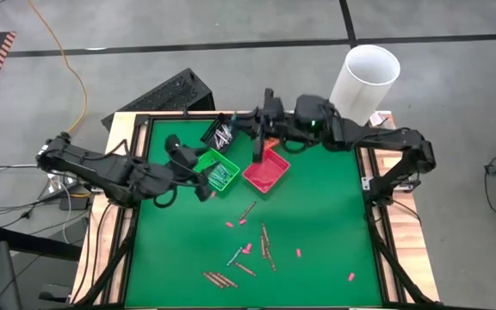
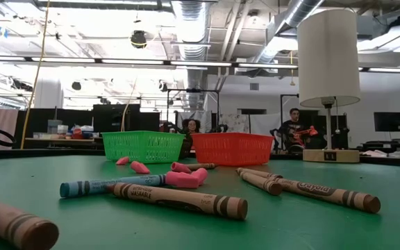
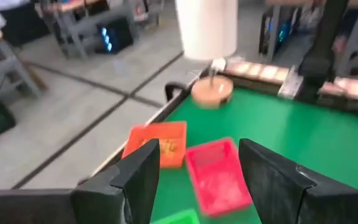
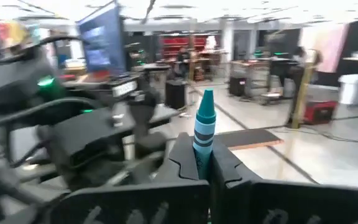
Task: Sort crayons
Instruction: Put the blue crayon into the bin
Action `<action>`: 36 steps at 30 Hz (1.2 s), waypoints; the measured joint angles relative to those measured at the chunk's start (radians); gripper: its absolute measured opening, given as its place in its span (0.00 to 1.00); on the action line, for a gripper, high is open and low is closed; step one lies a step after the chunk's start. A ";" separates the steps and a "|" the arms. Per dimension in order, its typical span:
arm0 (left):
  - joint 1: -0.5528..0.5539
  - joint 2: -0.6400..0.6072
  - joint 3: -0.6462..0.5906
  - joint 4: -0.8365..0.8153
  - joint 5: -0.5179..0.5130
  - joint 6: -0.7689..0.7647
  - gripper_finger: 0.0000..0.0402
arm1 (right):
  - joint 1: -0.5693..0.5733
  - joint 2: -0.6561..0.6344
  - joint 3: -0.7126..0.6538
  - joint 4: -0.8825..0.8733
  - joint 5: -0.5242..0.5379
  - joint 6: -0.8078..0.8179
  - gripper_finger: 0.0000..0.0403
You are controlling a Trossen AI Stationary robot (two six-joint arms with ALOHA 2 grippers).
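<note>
My right gripper (image 4: 204, 163) is shut on a teal crayon (image 4: 204, 124) and is raised above the far bins (image 1: 246, 122). My left gripper (image 3: 197, 180) is open and holds nothing. It hovers by the green bin (image 1: 222, 170), which has crayons in it. Next to that bin stand a red bin (image 1: 265, 172) and, farther back, a dark bin (image 1: 222, 133) with pale crayons. Several brown crayons (image 1: 265, 245) and a blue one (image 2: 110, 185) lie flat on the green mat (image 1: 317, 224). Neither gripper shows in the low view. My right gripper pinches the teal crayon's blunt end (image 4: 203, 152) between its two shut fingers (image 4: 182, 158). The wrapped body and the pointed tip (image 4: 207, 94) stick out past the fingertips. The crayon is lifted clear of the table and bins.
A tall white lamp (image 1: 364, 77) stands at the table's far right corner. An orange bin (image 3: 157, 144) sits by the far edge. Small pink bits (image 1: 298, 252) are scattered on the mat. A raised dark frame (image 1: 368, 198) borders the table. People (image 2: 294, 128) are in the room behind.
</note>
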 joint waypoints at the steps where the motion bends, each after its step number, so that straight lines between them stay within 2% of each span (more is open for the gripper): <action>1: -0.002 -0.014 -0.001 -0.049 0.000 -0.033 0.52 | -0.013 0.005 0.003 -0.007 0.002 0.003 0.00; 6: -0.032 -0.114 0.000 -0.325 -0.013 -0.227 0.52 | -0.071 0.083 0.000 -0.052 -0.031 0.037 0.00; 11: -0.121 -0.236 -0.022 -0.470 -0.144 -0.382 0.52 | -0.106 0.189 0.001 -0.032 -0.115 0.095 0.00; 14: -0.187 -0.305 -0.083 -0.466 -0.224 -0.447 0.52 | -0.115 0.264 0.002 -0.032 -0.146 0.124 0.00; 19: -0.261 -0.385 -0.219 -0.432 -0.285 -0.572 0.52 | -0.113 0.389 -0.002 -0.043 -0.196 0.181 0.00; 27: -0.299 -0.404 -0.366 -0.410 -0.288 -0.783 0.52 | -0.114 0.530 -0.001 -0.107 -0.212 0.257 0.00; 36: -0.300 -0.403 -0.444 -0.413 -0.282 -0.895 0.52 | -0.131 0.599 -0.001 -0.219 -0.257 0.282 0.04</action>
